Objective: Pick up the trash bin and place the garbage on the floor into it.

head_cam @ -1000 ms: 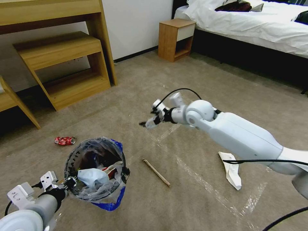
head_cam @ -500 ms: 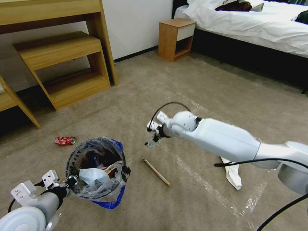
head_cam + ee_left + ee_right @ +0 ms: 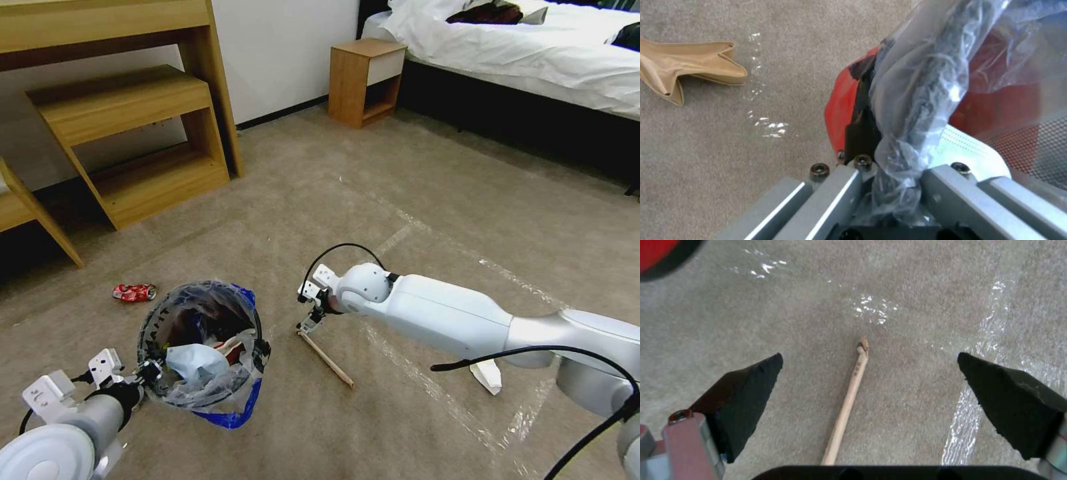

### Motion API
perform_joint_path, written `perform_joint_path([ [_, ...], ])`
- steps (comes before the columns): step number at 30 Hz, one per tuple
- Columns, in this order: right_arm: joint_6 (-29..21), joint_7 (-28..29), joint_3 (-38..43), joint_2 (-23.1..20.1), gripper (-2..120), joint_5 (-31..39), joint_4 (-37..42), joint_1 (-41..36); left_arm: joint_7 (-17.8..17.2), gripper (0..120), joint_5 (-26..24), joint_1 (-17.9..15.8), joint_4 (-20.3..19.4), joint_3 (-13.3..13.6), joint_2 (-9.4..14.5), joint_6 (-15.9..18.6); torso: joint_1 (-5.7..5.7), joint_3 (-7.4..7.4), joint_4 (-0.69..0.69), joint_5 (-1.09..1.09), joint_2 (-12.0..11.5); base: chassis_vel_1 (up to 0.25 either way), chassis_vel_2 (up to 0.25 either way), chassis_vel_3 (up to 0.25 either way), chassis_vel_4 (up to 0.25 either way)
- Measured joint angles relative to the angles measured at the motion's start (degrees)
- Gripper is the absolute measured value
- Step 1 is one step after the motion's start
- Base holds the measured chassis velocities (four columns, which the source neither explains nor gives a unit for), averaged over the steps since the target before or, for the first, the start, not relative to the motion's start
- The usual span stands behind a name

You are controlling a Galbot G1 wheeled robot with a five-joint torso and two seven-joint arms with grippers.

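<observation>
Trash bin [image 3: 200, 350], red with clear bag liner, sits at lower left of the head view, its bagged rim clamped in the left tool [image 3: 889, 173]. A pale blue mask [image 3: 193, 363] lies inside. Wooden stick [image 3: 846, 406] lies on the carpet floor [image 3: 413, 200] just right of the bin; the right tool [image 3: 869, 373] hovers over its upper end, jaws spread wide either side. A crushed red can [image 3: 134, 292] lies left of the bin; white paper [image 3: 490, 375] lies under the right arm.

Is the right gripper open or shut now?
Open: the right gripper has its two black pads far apart, with the wooden stick between them, untouched.
</observation>
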Motion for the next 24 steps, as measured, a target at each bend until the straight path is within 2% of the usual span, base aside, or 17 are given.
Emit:
perform_joint_path([
  [5,0.03,1.30,-1.81,1.28,100,-0.83,-2.93,-0.58,-0.05,0,-0.12,0.06,-0.33,-0.14,-0.03,0.00,0.00,0.00,-0.02,0.00,0.00,0.000,0.000,0.000,0.000],
  [11,0.08,7.36,-3.27,2.42,100,1.40,-5.67,-2.28,-0.05,0,0.25,0.13,-0.15,0.19,-0.62,0.00,0.00,0.00,-0.01,0.00,0.00,0.000,0.000,0.000,0.000],
  [24,0.12,14.75,-2.81,0.86,100,7.95,-7.01,-6.11,-0.05,0,1.19,-0.22,0.55,1.10,-0.96,0.00,0.00,0.00,-0.02,0.01,0.00,0.000,0.000,0.000,0.000],
])
